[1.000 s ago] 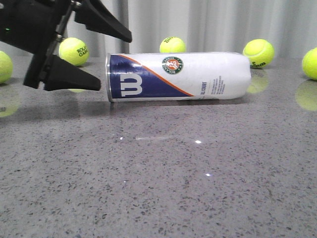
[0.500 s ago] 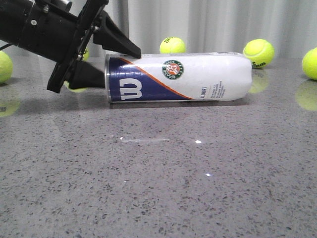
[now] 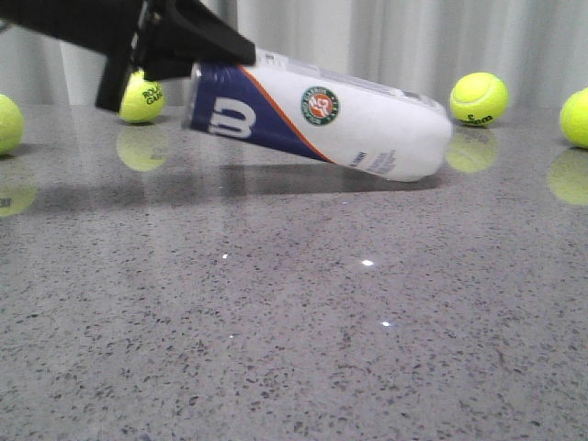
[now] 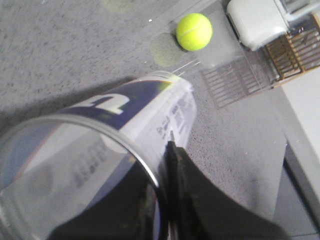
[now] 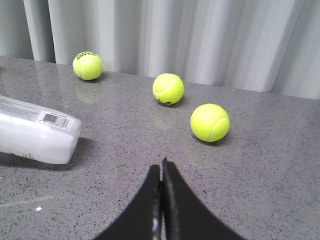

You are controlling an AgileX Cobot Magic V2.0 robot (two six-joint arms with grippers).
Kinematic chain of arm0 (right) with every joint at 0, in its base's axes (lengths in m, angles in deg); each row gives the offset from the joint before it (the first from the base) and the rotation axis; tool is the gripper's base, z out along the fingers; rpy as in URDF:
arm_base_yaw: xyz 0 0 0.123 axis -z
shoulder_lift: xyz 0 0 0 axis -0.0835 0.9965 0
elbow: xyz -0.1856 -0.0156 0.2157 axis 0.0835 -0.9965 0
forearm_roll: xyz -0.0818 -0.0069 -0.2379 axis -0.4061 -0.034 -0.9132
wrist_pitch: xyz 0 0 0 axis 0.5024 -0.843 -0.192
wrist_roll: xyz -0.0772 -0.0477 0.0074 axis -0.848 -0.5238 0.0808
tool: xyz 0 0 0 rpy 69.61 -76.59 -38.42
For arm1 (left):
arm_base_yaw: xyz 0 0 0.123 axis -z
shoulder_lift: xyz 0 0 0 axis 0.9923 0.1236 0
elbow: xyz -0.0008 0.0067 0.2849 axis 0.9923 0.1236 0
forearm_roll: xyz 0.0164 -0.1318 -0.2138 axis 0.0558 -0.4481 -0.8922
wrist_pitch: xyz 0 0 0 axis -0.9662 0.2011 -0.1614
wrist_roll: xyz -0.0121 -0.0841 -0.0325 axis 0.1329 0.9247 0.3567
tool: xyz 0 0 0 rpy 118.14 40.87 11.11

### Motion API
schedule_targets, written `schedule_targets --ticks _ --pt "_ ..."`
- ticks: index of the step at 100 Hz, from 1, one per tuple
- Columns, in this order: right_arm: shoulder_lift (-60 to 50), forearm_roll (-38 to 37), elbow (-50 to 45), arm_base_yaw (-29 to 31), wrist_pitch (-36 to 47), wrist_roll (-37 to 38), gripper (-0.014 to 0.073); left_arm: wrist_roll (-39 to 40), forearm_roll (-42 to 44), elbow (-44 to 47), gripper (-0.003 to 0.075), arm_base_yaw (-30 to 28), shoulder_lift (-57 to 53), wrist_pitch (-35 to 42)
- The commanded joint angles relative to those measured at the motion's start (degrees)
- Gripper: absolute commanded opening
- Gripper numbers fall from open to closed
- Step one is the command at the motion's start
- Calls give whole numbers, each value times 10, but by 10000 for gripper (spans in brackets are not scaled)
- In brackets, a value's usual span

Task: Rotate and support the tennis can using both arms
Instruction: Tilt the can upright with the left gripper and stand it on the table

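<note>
The tennis can [image 3: 317, 119] lies tilted on the grey table, its navy rim end lifted at the left and its white closed end resting on the table at the right. My left gripper [image 3: 197, 60] is shut on the can's open rim, one finger outside and one inside the wall. In the left wrist view the can [image 4: 100, 145] fills the lower left of the frame with a black finger [image 4: 172, 165] against its wall. My right gripper [image 5: 161, 167] is shut and empty, over the table, apart from the can's white end [image 5: 35, 132].
Tennis balls lie around on the table: one behind the left gripper [image 3: 142, 96], one at the far left [image 3: 7, 122], two at the back right [image 3: 479, 98] [image 3: 576, 117]. Three balls show in the right wrist view [image 5: 87, 65] [image 5: 168, 88] [image 5: 209, 122]. A curtain hangs behind.
My left gripper closed on the can's rim end and lifted it, so the can went from lying flat to tilted, its white end still on the table.
</note>
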Motion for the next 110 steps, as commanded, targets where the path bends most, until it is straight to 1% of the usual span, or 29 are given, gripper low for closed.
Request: schedule_targets --ticks 1,11,17,26,34,50,56,64,70,78,94,110 --pt "3 -5 14 3 50 -1 -66 -11 33 -12 -21 3 -65 -3" --pt "3 -5 14 3 50 -1 -66 -4 88 -12 -21 3 -122 5" --pt "3 -5 14 3 50 -1 -66 13 128 -13 -21 3 -162 19" --pt "3 -5 14 3 50 -1 -66 53 206 -18 -21 3 -219 41" --pt "3 -5 14 3 50 -1 -66 102 300 -32 -21 3 -260 41" --pt "3 -5 14 3 50 -1 -66 232 484 -87 -21 3 -309 -12" --pt "3 -5 14 3 50 -1 -66 282 535 -109 -21 3 -317 -42" --pt "3 -5 14 3 50 -1 -66 323 593 -132 -21 3 -318 -89" --pt "3 -5 14 3 50 -1 -66 344 621 -143 -21 3 -318 -127" --pt "3 -5 14 3 50 -1 -66 364 652 -146 -21 3 -318 -156" --pt "3 -5 14 3 50 -1 -66 380 687 -146 -21 3 -313 -179" --pt "3 -5 14 3 50 -1 -66 389 690 -147 -20 4 -293 -181"
